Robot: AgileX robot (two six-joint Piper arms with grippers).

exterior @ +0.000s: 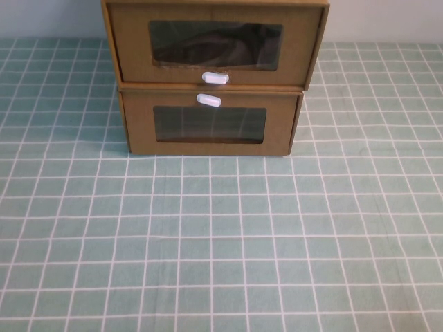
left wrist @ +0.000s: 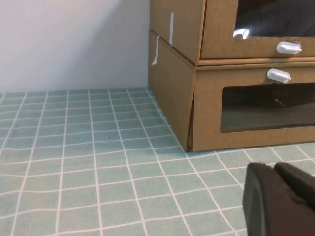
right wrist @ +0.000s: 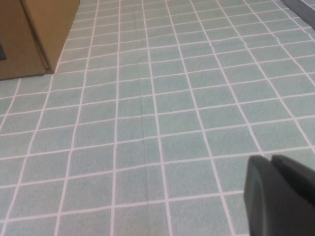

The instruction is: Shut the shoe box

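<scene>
A: Where is the task thing sitting?
B: The brown cardboard drawer-style shoe box [exterior: 131, 41] is sitting top centre of the high view, stacked on a second brown cardboard box [exterior: 138, 124]. Its wrinkled clear plastic window [exterior: 215, 45] is facing the camera, and its small white tab handle [exterior: 214, 78] is hanging just under the window.
A: And the lower one?
B: It is carrying its own white tab [exterior: 208, 100] above its window, so the two tabs are lying close together. I cannot tell how far the top drawer is sticking out.
A: Surroundings?
B: A green tablecloth with a white grid [exterior: 221, 242] is covering the table. A pale wall [left wrist: 74, 39] is standing behind. Two white tape strips [left wrist: 171, 27] are showing on the boxes' side.
A: Grippers?
B: Neither is showing in the high view. The dark left gripper [left wrist: 280, 201] is hovering low over the cloth near the stack's front corner, with checked cloth lying between them. The dark right gripper [right wrist: 283, 196] is hanging over the cloth, well apart from the box corner. Claw state: cannot tell for either.
</scene>
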